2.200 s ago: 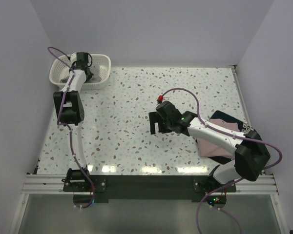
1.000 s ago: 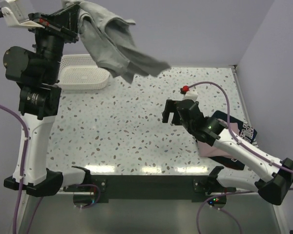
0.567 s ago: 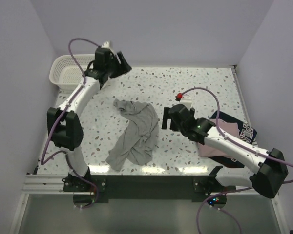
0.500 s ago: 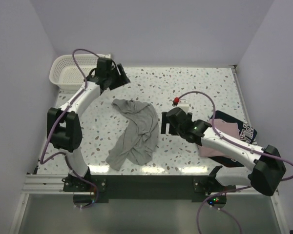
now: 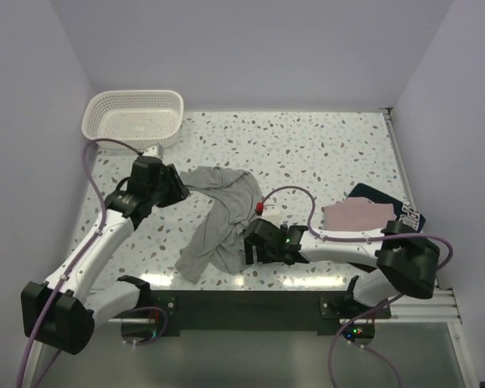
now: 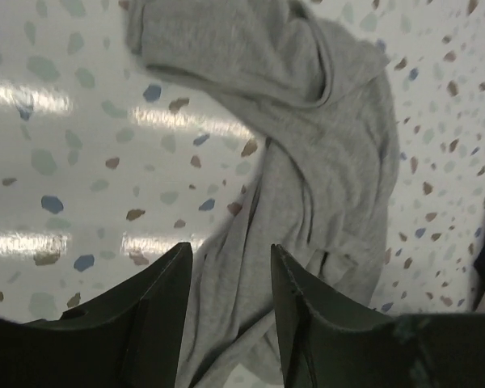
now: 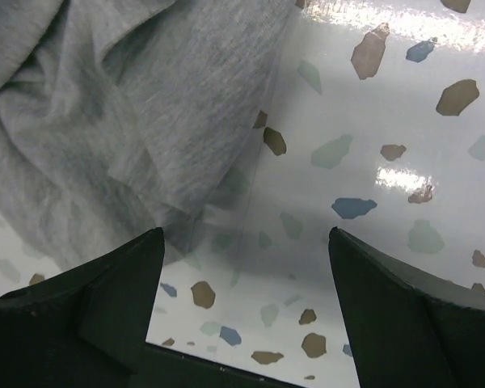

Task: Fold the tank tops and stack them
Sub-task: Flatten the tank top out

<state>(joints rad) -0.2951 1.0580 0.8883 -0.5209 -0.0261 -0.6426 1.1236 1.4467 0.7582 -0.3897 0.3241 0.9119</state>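
I have let the crumpled plain grey cloth tank top [image 5: 225, 217] fall on the speckled table [image 5: 323, 153], so it can now be spread out. My left hand [image 5: 178, 191], half open and empty, is at its upper corner. My right hand [image 5: 249, 247], wide open and empty, has come to its lower edge.

The left pincer [image 5: 178, 191], pointing toward 3 o'clock, stands parted and empty; the right pincer [image 5: 253, 247], stretched low toward 9 o'clock, gapes wide.
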